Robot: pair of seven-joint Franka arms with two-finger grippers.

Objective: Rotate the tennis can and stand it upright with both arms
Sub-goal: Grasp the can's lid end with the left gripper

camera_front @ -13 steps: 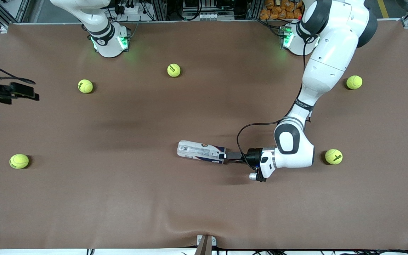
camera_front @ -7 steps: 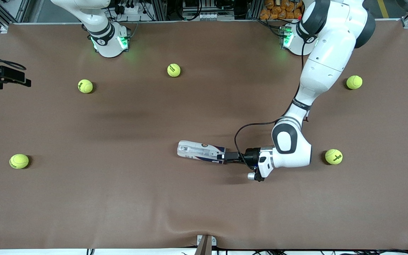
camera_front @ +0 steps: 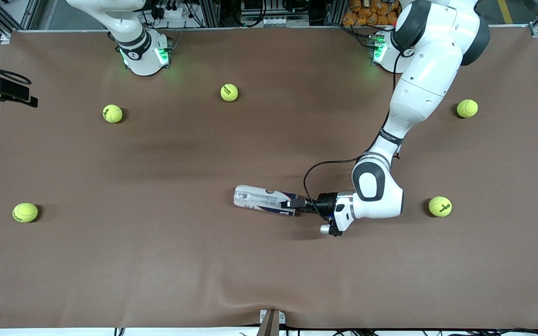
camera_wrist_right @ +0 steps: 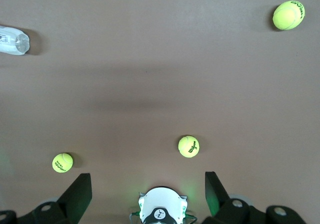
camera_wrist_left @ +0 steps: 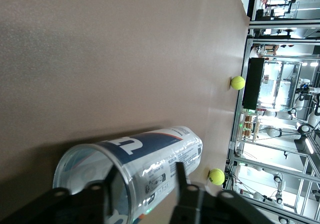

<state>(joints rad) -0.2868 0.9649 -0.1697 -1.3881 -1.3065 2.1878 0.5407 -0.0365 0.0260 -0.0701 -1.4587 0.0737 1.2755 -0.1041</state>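
Fingers (camera_wrist_left: 182, 184) of left gripper (camera_front: 292, 203) spread, straddling open silver-rimmed end of tennis can (camera_front: 264, 200), one inside mouth, one outside wall, not clamped yet. Can lying on its side mid-table on brown mat (camera_front: 157, 261), open end toward left arm's end. Tennis ball (camera_front: 440, 206) near left elbow, another (camera_front: 25, 212) toward right arm's end. Right gripper (camera_front: 3, 91) high over table edge, prongs wide apart, holding nothing, waiting.

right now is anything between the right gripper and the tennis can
Nothing visible: only bare table lies between the right gripper, at the right arm's end, and the tennis can. The left gripper is at the can's open end.
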